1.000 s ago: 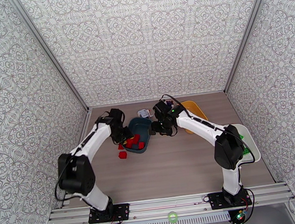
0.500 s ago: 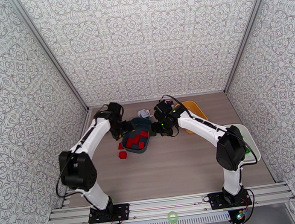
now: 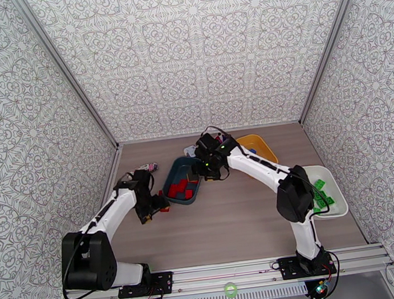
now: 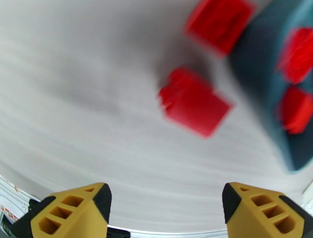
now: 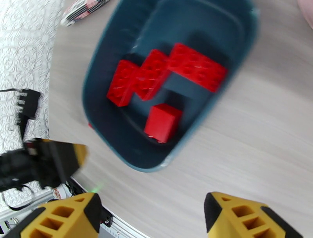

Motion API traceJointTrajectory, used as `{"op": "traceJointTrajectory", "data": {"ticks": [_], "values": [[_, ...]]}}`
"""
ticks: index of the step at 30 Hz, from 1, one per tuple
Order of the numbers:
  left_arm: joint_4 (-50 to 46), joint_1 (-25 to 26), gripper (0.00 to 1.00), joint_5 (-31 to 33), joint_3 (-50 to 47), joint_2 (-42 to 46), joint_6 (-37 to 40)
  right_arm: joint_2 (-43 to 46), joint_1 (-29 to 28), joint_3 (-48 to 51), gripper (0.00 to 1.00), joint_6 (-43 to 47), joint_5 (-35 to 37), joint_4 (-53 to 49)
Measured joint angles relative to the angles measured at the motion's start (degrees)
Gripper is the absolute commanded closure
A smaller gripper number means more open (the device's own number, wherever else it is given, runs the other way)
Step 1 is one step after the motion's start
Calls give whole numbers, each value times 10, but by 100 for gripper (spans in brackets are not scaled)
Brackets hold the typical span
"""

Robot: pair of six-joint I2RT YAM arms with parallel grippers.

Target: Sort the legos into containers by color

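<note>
The left gripper [image 4: 166, 199] hangs with fingers spread and empty. The nearer loose red brick [image 4: 193, 102] lies on the table just ahead of it, a touch right of centre and askew to the jaws, with a second red brick [image 4: 219, 23] further ahead beside the dark teal tray [image 4: 258, 78]. The right gripper [image 5: 152, 207], open and empty too, hovers over that tray's sorted red bricks [image 5: 156, 80], so the left arm looks nearer to the loose one.

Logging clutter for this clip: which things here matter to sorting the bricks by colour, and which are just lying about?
Part of the job:
- teal tray, red bricks inside
- two loose red bricks beside it
- yellow tray
- white tray, green bricks inside

Just lying about:
- striped packet
</note>
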State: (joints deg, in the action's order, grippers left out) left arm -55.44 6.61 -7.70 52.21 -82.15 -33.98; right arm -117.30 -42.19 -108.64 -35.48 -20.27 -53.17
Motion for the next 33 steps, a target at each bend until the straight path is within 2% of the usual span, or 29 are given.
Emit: {"op": "traceJointTrajectory", "data": {"ticks": [5,11,20,24,33], "values": [[30,6,19,0,-10,-13,4,-3,-20,-10,24,-1,-4,-4],[65,7,21,7,-7,-68,17,-3,-23,-10,24,-9,-4,-4],[82,9,26,45,34,-113,47,-3,-25,0,25,-26,0,-4],[83,13,32,64,60,-131,63,-1,-27,5,25,-31,3,-4],[86,25,52,76,82,-168,88,17,-29,13,25,-38,7,-4]]}}
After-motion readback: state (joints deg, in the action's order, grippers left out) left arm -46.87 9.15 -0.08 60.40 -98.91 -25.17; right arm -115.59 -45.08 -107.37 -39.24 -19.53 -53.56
